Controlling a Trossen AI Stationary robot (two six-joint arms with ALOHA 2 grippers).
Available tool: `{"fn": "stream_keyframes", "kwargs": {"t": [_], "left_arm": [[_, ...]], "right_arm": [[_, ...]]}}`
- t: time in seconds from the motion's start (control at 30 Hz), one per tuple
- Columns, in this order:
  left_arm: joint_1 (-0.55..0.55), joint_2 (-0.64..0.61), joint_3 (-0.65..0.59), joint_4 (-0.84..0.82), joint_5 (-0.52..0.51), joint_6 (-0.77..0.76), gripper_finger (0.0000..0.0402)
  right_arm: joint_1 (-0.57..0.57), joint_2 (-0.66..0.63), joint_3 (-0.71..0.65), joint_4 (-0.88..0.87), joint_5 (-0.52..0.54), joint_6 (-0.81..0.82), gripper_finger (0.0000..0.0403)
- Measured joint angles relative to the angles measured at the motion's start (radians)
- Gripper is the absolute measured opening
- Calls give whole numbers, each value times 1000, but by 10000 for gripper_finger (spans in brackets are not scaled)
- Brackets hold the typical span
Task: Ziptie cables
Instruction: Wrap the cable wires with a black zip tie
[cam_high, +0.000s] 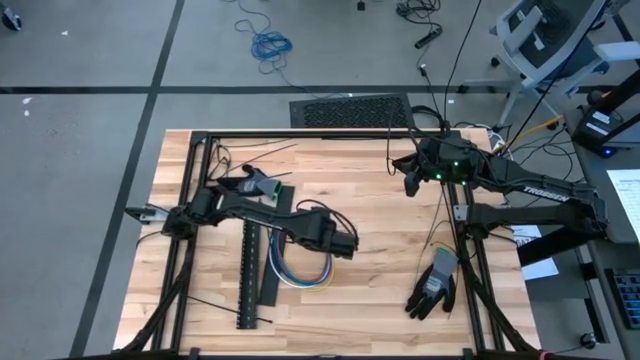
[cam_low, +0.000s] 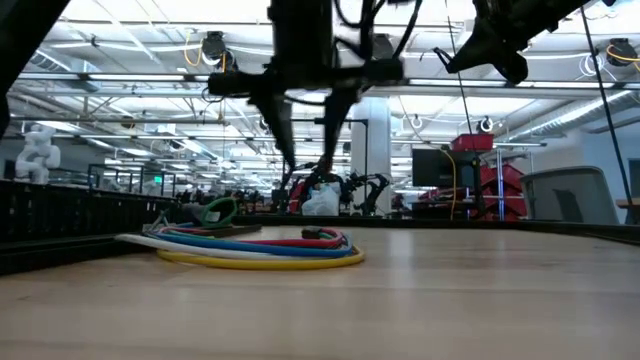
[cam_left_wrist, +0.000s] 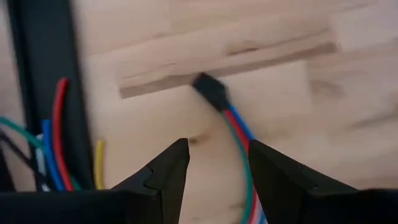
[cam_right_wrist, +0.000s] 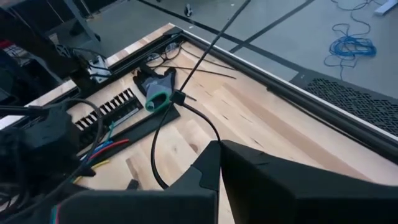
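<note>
Left claw (cam_left_wrist: 216, 167) hovers open above the cables (cam_left_wrist: 239, 134), not touching.

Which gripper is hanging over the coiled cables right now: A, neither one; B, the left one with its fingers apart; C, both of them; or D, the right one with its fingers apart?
B: the left gripper hangs open just above the cables near their dark connector, while the right gripper is shut and raised near the table's far edge.

Smooth pale wooden table (cam_high: 380, 200), glossy plastic-sheathed cables (cam_low: 260, 245)
</note>
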Motion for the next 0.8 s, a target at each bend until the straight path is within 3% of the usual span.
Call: {"fn": "stream_keyframes", "kwargs": {"t": [0.1,0.3,0.4,0.8], "left_arm": [[6,-1,-51,28,3,-24,171],[50,-2,-167,319,22,58,171],[70,-1,-216,374,69,40,171],[53,-2,-205,384,36,-337,171]], "right_arm": [[0,0,0,-1,0,0,0],[0,0,0,-3,1,-3,0],[0,0,0,-8,1,18,0],[0,0,0,-9,-4,-21,0]]}}
